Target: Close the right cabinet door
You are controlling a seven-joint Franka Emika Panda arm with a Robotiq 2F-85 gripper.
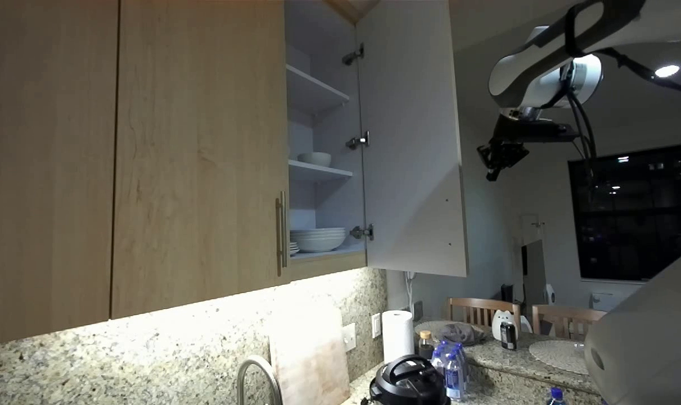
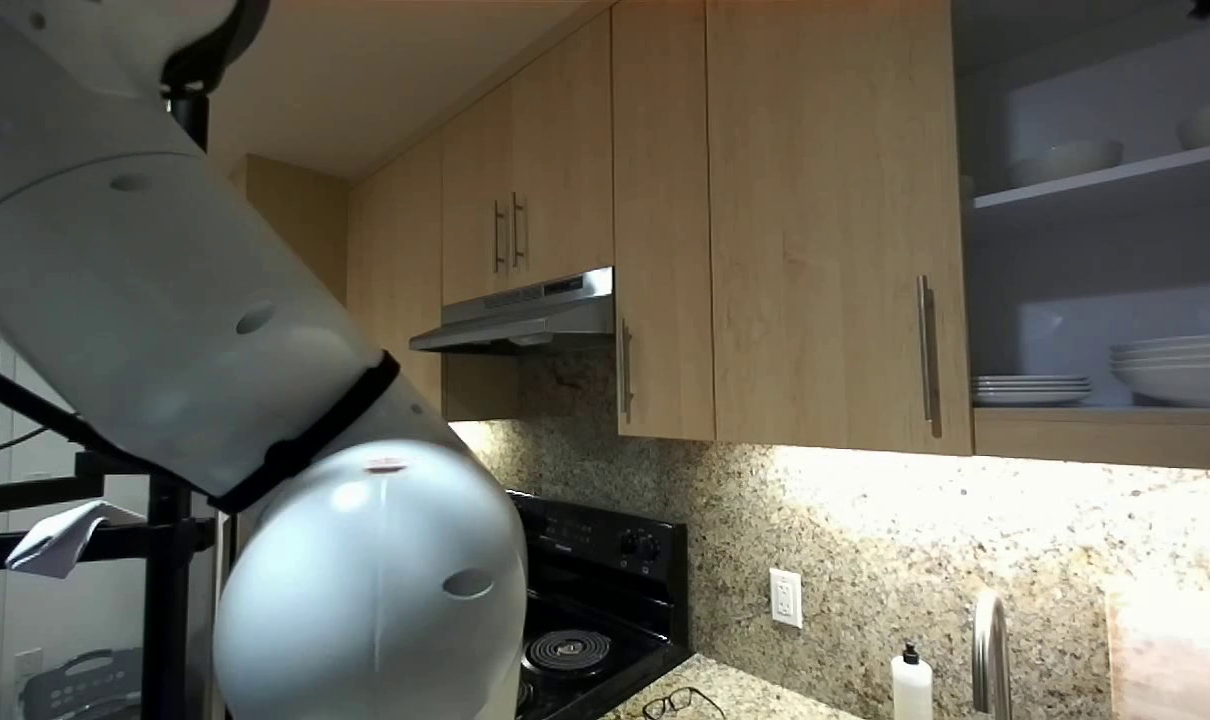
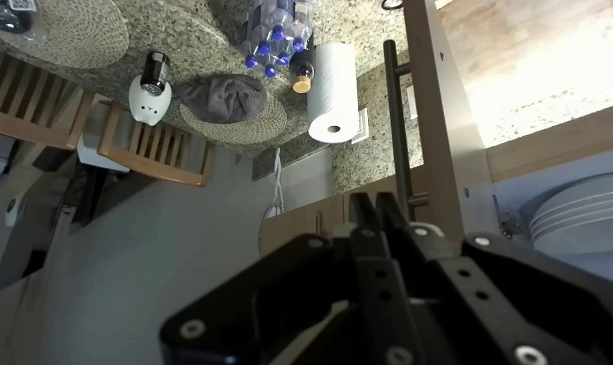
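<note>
"How far along is it?"

"Going rightward in an exterior view: the wide light-wood door (image 1: 200,157) is sitting flush, stacked round white bowls (image 1: 318,240) are showing inside the pale-walled cabinet (image 1: 340,199), and the tall, narrow, whitish-backed right cabinet door (image 1: 411,135) is standing wide open at the cabinet's right side."

"Is anything pushing it?"

"Apparently not. The black two-fingered claw (image 3: 375,203) is hanging farther right, apart from it, looking closed with nothing in its grip. I'm judging the whole closing swing to be remaining."

"What are we missing?"

"The door's top is running out of frame there, and its outer face is pointing away. In the wrist view, the claw is partly covering the door's dark rod-shaped handle (image 3: 397,121)."
</note>
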